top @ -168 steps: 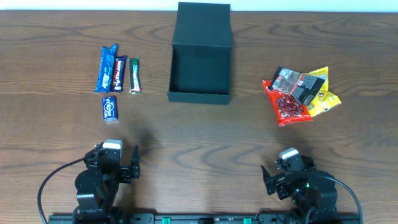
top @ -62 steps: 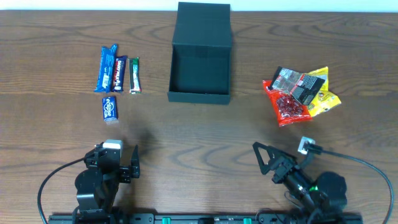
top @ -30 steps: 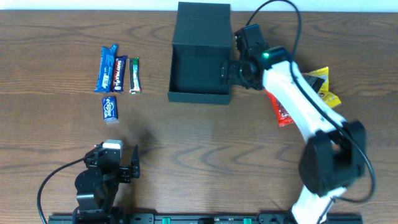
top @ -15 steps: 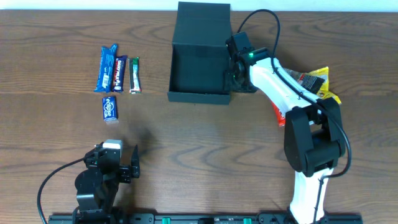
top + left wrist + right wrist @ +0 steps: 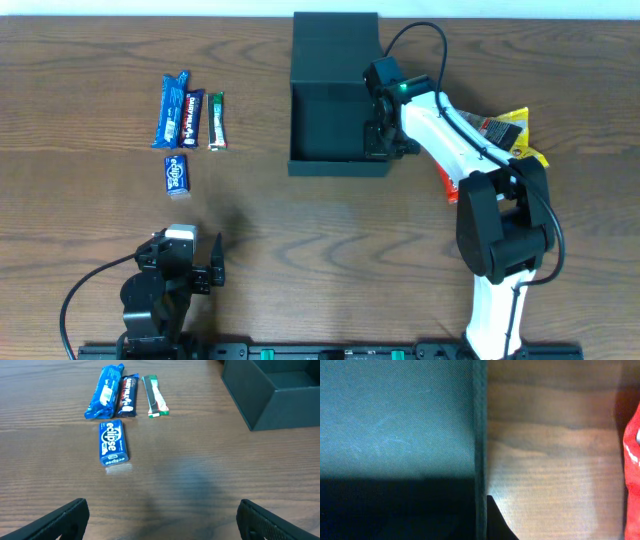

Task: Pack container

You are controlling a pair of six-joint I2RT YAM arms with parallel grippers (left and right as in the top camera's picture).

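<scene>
Grips the container (image 5: pixel 330 110) by its right wall with the right end effector (image 5: pixel 378 140) — clenched on the thin edge. Shows, in the right wrist view, that dark green wall running straight up the picture, with one dark fingertip (image 5: pixel 497 522) on the bare-wood side (the other side lost in shadow) and the red packet (image 5: pixel 632 460) at the far right. Places the container at the far middle of the desk (image 5: pixel 320 230), open, lid flap on the far side.

Holds the left end effector (image 5: pixel 162 522) released, fingers spread wide, low over the near left of the desk, well apart from everything.

Left of the container, well apart from it: three bars side by side — a blue bar (image 5: pixel 175 108), a dark bar (image 5: pixel 194 115), a green stick (image 5: pixel 216 120) — and, just nearer than these, a blue gum pack (image 5: pixel 176 174) marked "eclipse". Right of the container, partly under the right arm: the red packet and a yellow packet (image 5: pixel 522 150), overlapping.
</scene>
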